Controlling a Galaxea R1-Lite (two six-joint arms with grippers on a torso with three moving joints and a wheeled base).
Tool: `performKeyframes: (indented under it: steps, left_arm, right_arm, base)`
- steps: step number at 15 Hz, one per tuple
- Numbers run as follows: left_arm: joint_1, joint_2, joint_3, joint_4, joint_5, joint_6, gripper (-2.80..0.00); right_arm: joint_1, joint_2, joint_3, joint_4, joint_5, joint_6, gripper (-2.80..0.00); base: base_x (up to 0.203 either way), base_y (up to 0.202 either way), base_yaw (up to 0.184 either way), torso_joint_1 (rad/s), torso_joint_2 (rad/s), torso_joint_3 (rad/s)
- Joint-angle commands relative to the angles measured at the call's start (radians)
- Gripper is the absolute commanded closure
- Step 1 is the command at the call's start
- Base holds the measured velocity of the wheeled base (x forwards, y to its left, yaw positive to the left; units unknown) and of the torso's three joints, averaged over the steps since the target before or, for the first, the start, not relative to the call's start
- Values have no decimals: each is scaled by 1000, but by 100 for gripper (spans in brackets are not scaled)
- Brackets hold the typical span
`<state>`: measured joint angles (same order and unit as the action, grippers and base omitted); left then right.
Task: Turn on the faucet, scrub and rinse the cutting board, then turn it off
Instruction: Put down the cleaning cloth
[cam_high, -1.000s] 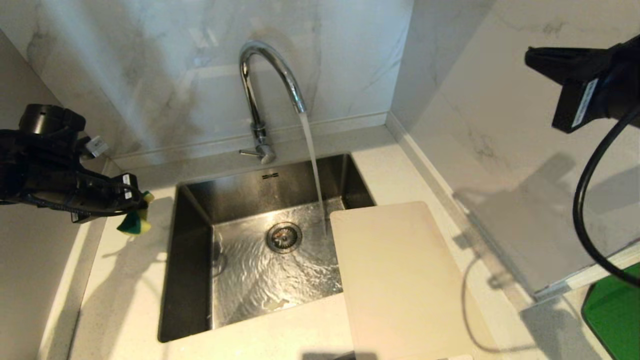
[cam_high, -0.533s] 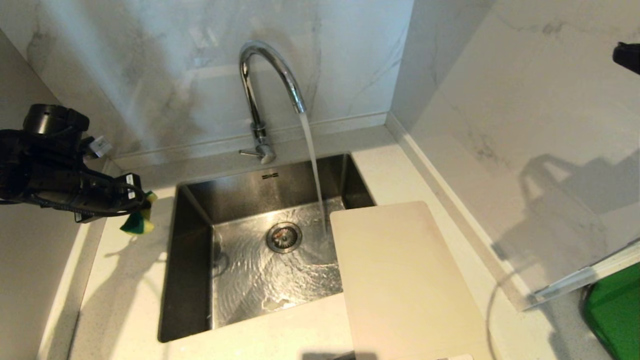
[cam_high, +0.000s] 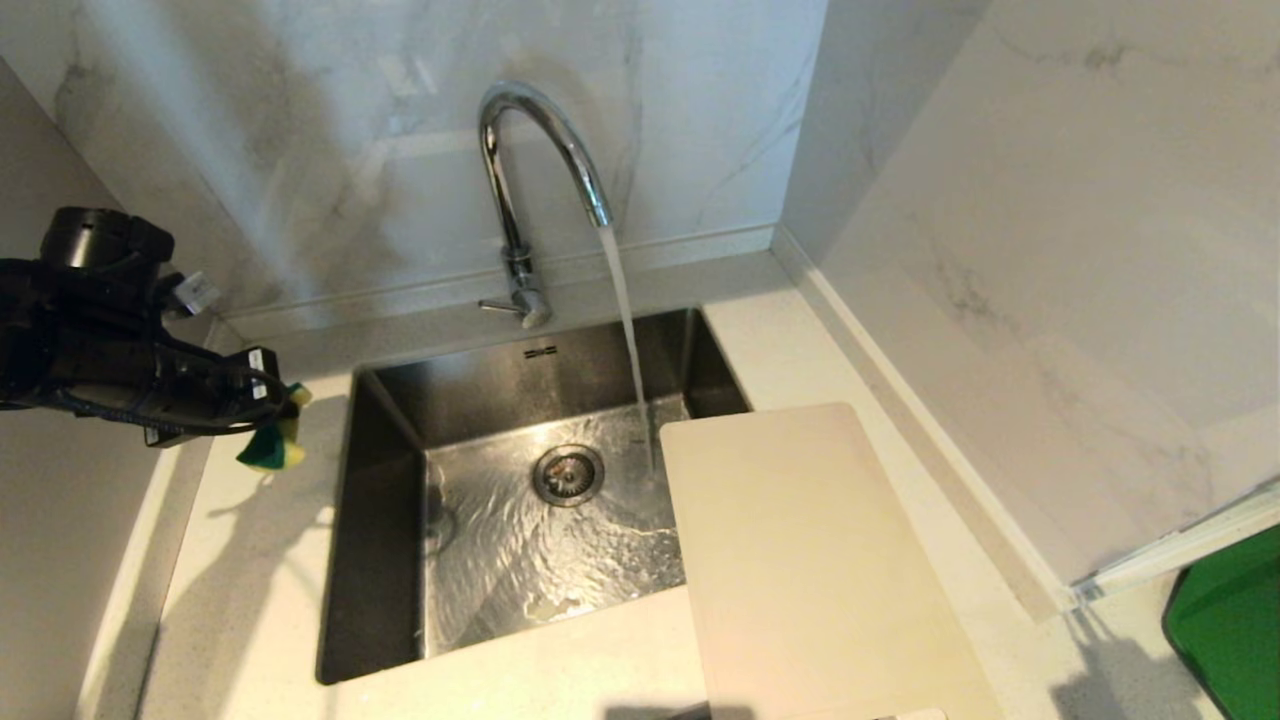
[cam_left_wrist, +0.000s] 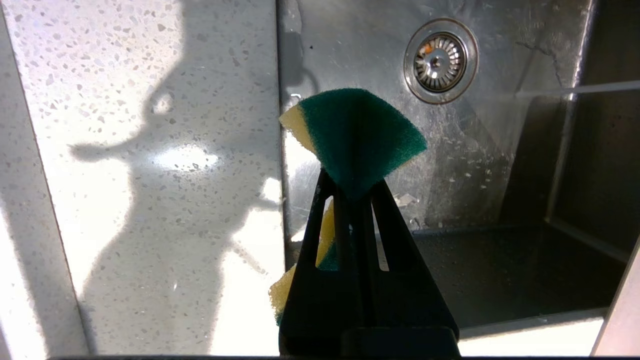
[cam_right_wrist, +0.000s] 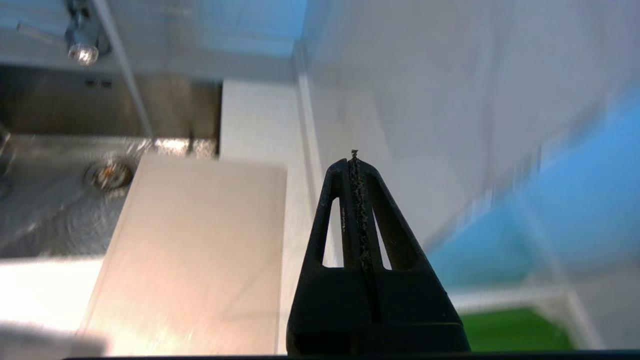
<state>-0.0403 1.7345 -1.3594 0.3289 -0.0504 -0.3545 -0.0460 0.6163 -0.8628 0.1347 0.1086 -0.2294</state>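
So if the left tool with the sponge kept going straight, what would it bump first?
Probably the sink floor near the drain. The left tool points there, sponge leading, though depth is unclear.

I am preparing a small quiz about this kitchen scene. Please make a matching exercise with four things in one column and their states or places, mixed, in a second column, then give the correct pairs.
Things:
1. faucet
2. cutting board
3. sponge
4. right gripper

States or places:
A. pinched in the left gripper, at the sink's left edge
B. shut and empty
C. running water into the sink
D. lying flat, one corner over the sink's right edge

Pairs: 1-C, 2-D, 3-A, 4-B
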Motion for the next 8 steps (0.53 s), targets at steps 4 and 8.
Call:
performKeyframes:
  steps: [4,8]
  left_arm:
    - [-26,10,-3,-1,0,-14,0]
    - [-27,13,0,-2,-2,-17,0]
  right_arm:
    - [2,-354,227,171,-54,57,0]
    - [10,-373,373,172,-142,77,0]
  base:
    - [0,0,0,0,0,0]
    - [0,0,0,0,0,0]
